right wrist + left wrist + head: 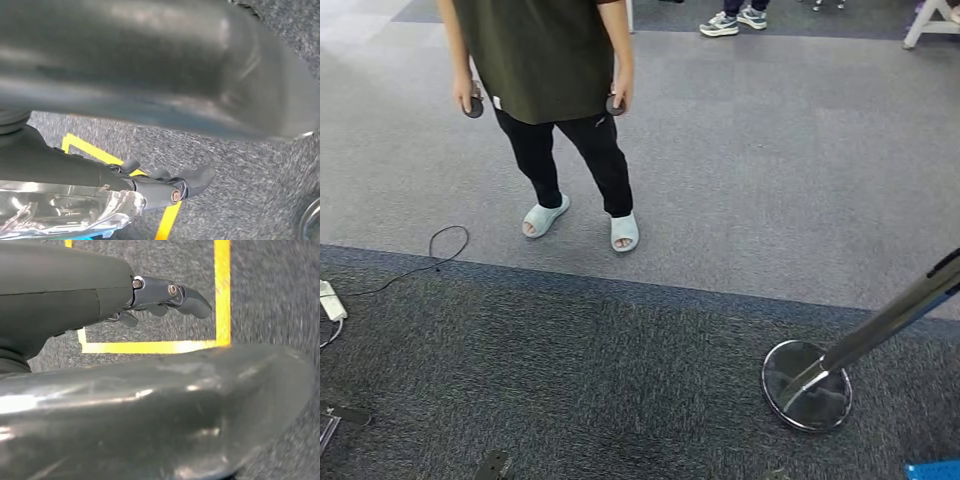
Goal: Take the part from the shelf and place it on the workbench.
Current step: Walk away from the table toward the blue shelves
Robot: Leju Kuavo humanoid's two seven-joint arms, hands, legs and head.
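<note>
The right hand (166,187) hangs over grey carpet, empty, with a crinkly clear plastic bag (68,212) beyond it, presumably the part, so the carry to the desk is still to come. The left hand (166,297) hangs with fingers loosely extended, holding nothing. I'd turn slowly. A person in a dark green shirt and pale slippers (546,120) stands ahead, and a chrome barrier post on a round base (810,385) leans in nearby; both need a wide berth.

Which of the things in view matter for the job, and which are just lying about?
Job: right robot hand; clear-wrapped item beyond it, possibly the part; left robot hand, holding nothing.
Lying about: person, cable, chrome post base, yellow floor tape.
</note>
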